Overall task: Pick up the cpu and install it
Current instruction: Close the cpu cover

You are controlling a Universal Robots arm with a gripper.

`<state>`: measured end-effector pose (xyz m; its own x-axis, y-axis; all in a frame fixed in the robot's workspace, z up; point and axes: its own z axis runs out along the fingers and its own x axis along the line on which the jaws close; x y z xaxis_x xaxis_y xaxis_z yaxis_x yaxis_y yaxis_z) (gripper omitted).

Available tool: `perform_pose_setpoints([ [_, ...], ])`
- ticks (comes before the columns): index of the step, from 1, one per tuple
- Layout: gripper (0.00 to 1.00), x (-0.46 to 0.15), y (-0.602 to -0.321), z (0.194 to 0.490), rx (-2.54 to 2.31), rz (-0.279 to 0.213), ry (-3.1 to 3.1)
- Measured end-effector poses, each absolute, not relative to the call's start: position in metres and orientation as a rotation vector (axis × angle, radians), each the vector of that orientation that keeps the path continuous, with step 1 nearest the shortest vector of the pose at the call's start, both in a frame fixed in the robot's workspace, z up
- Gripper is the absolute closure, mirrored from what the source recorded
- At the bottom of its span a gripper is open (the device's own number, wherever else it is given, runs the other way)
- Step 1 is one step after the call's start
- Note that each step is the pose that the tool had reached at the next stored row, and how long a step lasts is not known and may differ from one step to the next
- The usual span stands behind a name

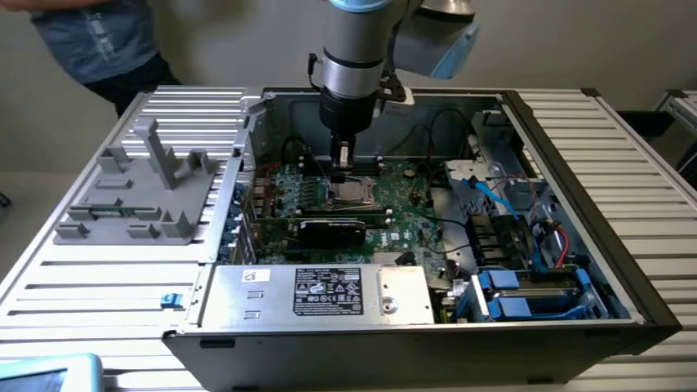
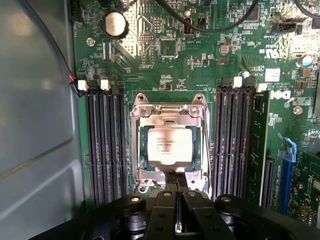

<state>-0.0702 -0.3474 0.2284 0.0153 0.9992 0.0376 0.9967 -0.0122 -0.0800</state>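
We see the cpu [image 2: 170,146] lying flat inside the socket [image 2: 169,111], silver top up, framed by the socket's metal bracket on the green motherboard [image 2: 200,60]. The gripper [image 2: 176,181] hangs just over the socket's edge, its fingers [image 2: 167,205] pressed together with nothing between them; we cannot tell whether the tips touch the chip. Memory slots [image 2: 106,145] flank the socket on both sides. The socket lies within the open computer case [image 1: 414,359], and a grey plastic fixture [image 1: 153,188] stands well apart from the socket, outside the case on the desk [image 1: 642,204].
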Motion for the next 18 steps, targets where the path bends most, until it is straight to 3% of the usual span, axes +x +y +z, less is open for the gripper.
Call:
perform_pose_setpoints([
  [18,0.89,-0.081,-0.348,0.204,-2.178,0.044,-2.147],
])
